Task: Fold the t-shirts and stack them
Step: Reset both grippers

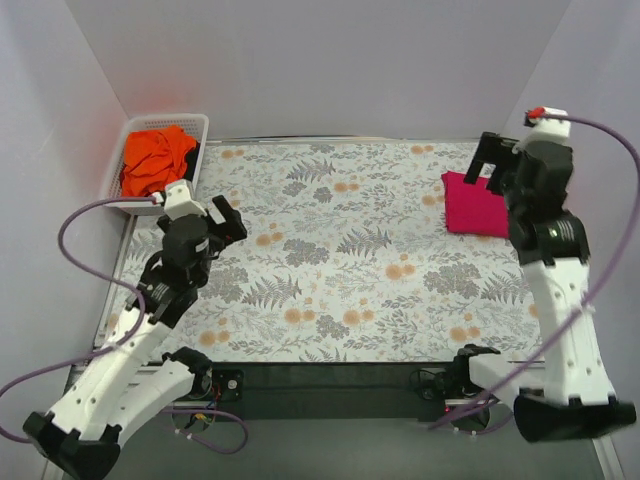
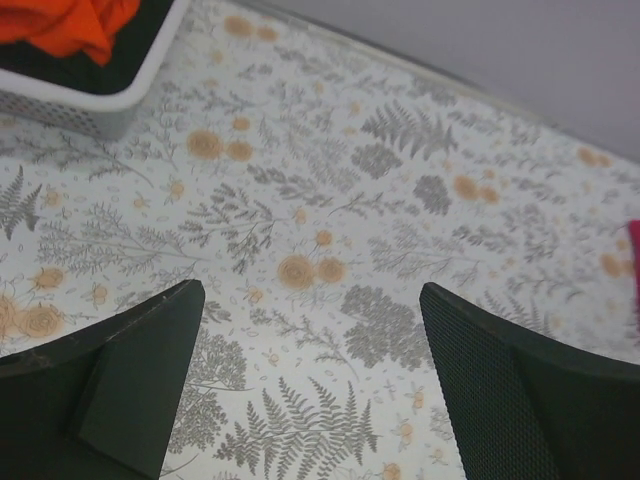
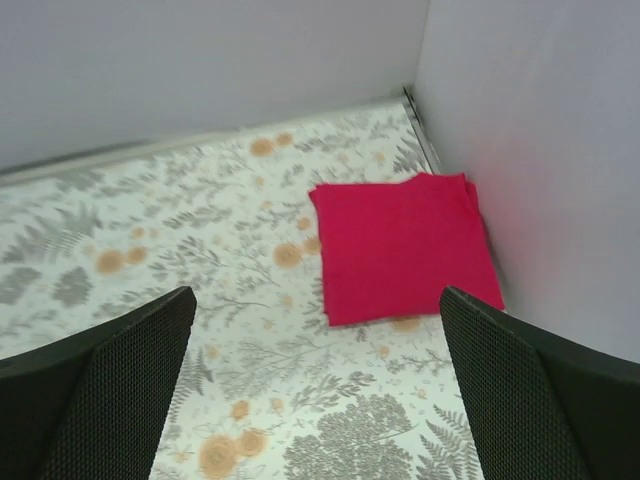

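Left gripper (image 2: 312,330) and right gripper (image 3: 315,350) gaping empty, we should pinch the crumpled bright orange cloth t-shirt (image 1: 155,160) by one edge inside the white slatted plastic basket (image 1: 168,119).

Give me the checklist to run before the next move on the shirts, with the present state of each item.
1. Left tool open, nothing between its fingers: ok.
2. Right tool open, nothing between its fingers: ok.
3. Magenta shirt folded and lying flat near the far right corner: ok.
4. Orange shirt folded: not ok. It lies crumpled in the white basket.
5. Left tool over the orange shirt, ready to grasp: not ok. It points at the mat beside the basket.
6. Nothing else under the orange shirt: cannot tell. Something dark shows beside it in the basket.
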`<state>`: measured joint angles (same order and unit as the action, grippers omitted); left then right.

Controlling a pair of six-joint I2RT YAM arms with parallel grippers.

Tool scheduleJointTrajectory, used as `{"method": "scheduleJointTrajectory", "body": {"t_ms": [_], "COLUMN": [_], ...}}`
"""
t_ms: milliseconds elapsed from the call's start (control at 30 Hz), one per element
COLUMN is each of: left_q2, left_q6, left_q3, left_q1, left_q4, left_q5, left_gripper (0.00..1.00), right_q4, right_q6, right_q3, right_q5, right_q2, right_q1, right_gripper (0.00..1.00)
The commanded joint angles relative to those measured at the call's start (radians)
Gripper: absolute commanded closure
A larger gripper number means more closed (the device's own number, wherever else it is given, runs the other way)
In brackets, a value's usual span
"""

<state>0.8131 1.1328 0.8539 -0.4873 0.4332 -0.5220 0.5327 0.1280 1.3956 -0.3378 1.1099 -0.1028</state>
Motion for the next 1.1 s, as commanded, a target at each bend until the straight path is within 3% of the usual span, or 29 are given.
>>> {"method": "scheduleJointTrajectory", "body": {"t_ms": [0,100,400,733,1067], "left_q2": [-0.136,-0.256,-0.528,-0.611,-0.600], "left_q6": [-0.001,0.027,-0.013,0.028,0.048], "left_q3": [0.068,0.076,-0.087,-0.150,-0.164], "left_q1": [0.003,0.001,0.003,0.001,0.003], "left_q4": [0.073,0.096,0.032,0.004,-0.030], "left_q5": [-0.039,-0.055,-0.091,-0.134,-0.162], "left_gripper": [0.16,0.14,0.11,0.10,0.10], "right_q4": [0.032,-0.002,-0.117,-0.261,-0.293], "right_q6": [0.061,0.044,-0.063,-0.099,-0.114], "right_q3": [-0.090,-0.170,-0.398,-0.489,-0.521], "right_q5": [0.083,0.036,0.020,0.075,0.106], "right_q2": [-0.242,-0.442,-0.820,-0.852,-0.848], "right_q1": [-0.001,-0.018,-0.041,-0.048,-0.064], "right_gripper": [0.02,0.02,0.02,0.02,0.02]}}
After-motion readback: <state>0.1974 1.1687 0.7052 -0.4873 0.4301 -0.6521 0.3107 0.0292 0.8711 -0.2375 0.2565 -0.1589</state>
